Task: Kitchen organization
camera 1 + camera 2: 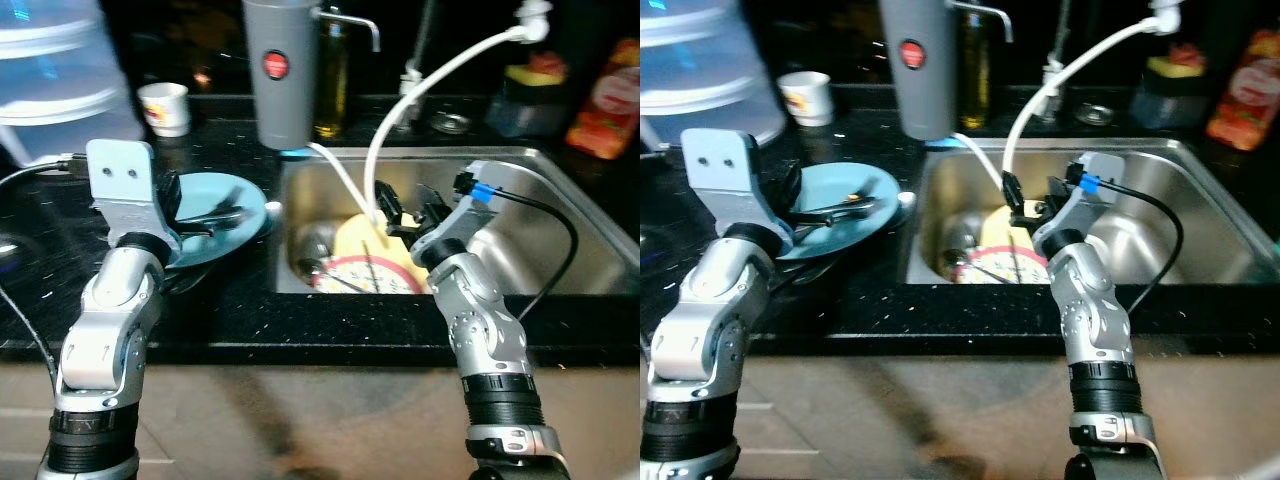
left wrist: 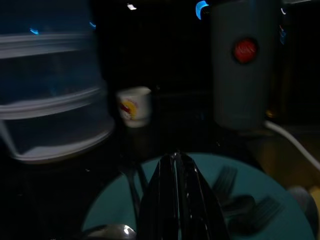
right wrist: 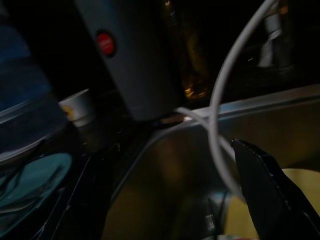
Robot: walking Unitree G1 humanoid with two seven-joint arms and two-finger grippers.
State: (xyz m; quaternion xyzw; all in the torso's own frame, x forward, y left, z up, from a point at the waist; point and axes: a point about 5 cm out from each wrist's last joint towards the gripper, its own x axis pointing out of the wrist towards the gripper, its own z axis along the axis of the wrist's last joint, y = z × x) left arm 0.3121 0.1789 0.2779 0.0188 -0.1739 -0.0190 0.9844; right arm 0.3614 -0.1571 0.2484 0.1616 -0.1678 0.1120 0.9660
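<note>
A light blue plate (image 1: 232, 222) lies on the black counter left of the sink, with dark forks and a spoon (image 2: 235, 195) on it. My left gripper (image 2: 175, 161) hovers over the plate's near edge, its fingers pressed together with nothing seen between them. My right gripper (image 1: 408, 208) is over the steel sink (image 1: 560, 210), above a yellow dish (image 1: 352, 240) and a round red-rimmed plate (image 1: 365, 277). Its fingers (image 3: 265, 175) stand wide apart and empty, with the white hose (image 3: 220, 125) beyond them.
A tall grey canister with a red button (image 1: 280, 70) stands at the sink's back left corner, an oil bottle (image 1: 333, 80) beside it. A small white cup (image 1: 165, 106) and a clear plastic container (image 1: 50, 80) sit back left. A red packet (image 1: 610, 100) stands back right.
</note>
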